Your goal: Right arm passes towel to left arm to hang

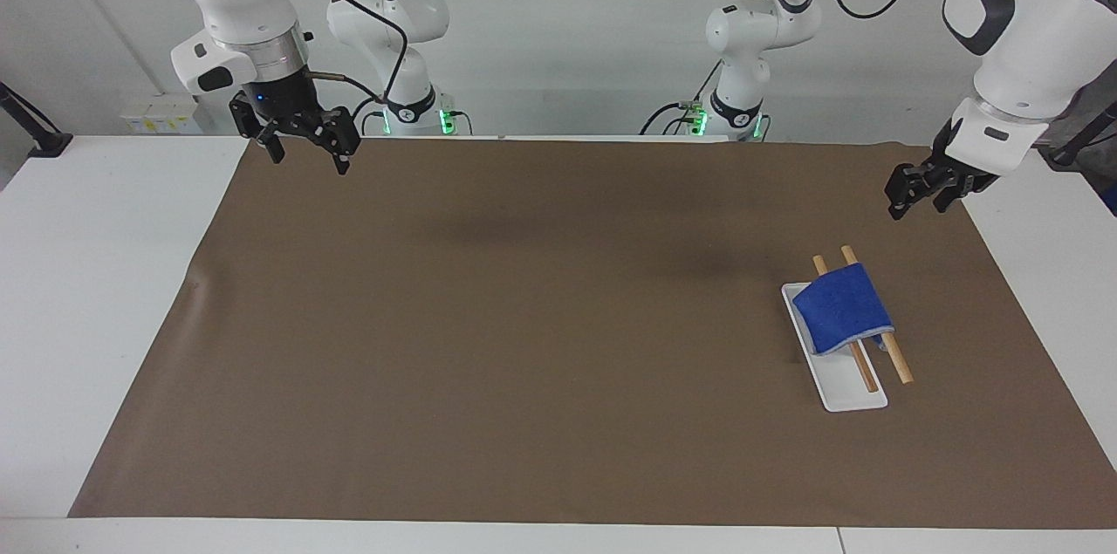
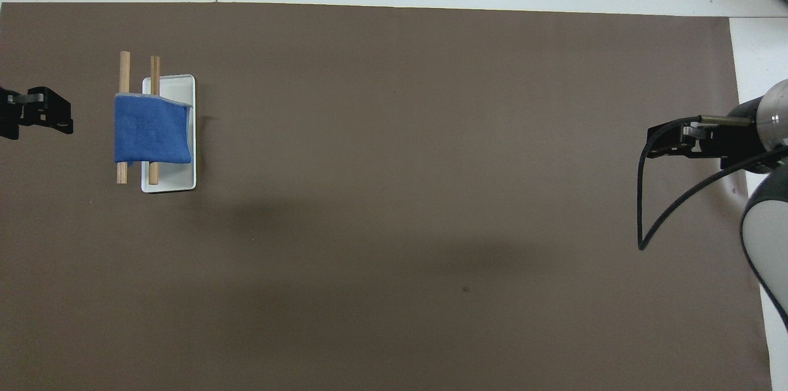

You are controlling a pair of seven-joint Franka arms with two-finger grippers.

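Note:
The blue towel [image 1: 842,308] hangs folded over two wooden rods [image 1: 899,366] of a small rack with a white base [image 1: 851,388], at the left arm's end of the table. It also shows in the overhead view [image 2: 152,130]. My left gripper [image 1: 914,203] is open and empty, up in the air over the mat's edge beside the rack and apart from the towel; it shows in the overhead view [image 2: 38,120] too. My right gripper [image 1: 310,157] is open and empty over the mat's corner at the right arm's end, where it waits [image 2: 674,140].
A brown mat [image 1: 524,318] covers most of the white table [image 1: 96,275]. A black cable [image 2: 643,218] loops from the right wrist. The arm bases stand along the robots' edge of the table.

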